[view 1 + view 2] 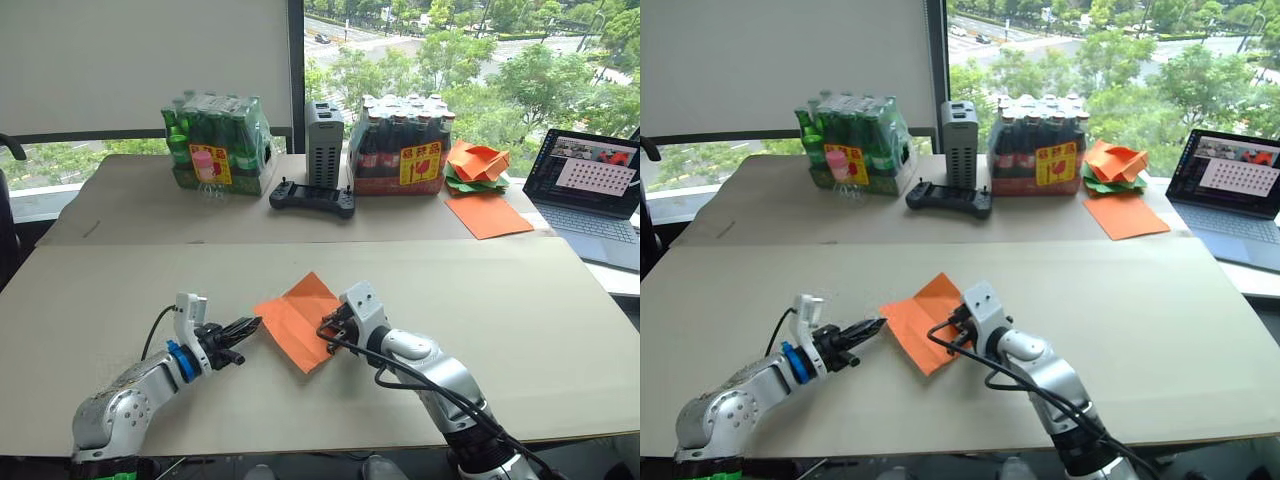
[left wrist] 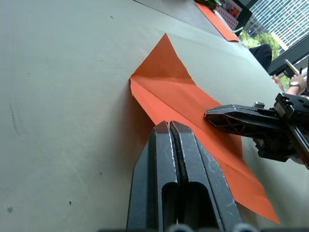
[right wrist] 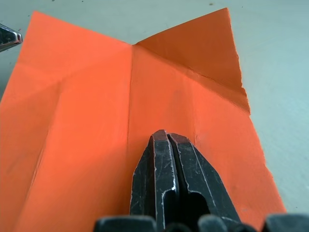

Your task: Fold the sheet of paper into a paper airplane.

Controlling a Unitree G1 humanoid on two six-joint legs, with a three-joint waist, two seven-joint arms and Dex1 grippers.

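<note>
Sheet of paper flat on counter, centre frame, long axis upper-left to lower-right. Right gripper, jaws pressed together, resting on it. Left gripper, jaws likewise closed, at its left edge.

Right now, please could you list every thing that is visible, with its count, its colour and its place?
sheet of paper: one, orange, one corner folded, flat on the near table between the two grippers.
bottle packs: two; green bottles far left, dark bottles far right.
grey box: one, upright between the packs.
black controller: one, in front of the box.
heap of paper shapes: one, orange and green, right of the dark bottles.
smooth orange sheet: one, before the heap.
laptop: one, open, far right.
left gripper: jaws shut, at the sheet's left edge.
right gripper: jaws shut, pressing on the sheet.
</note>
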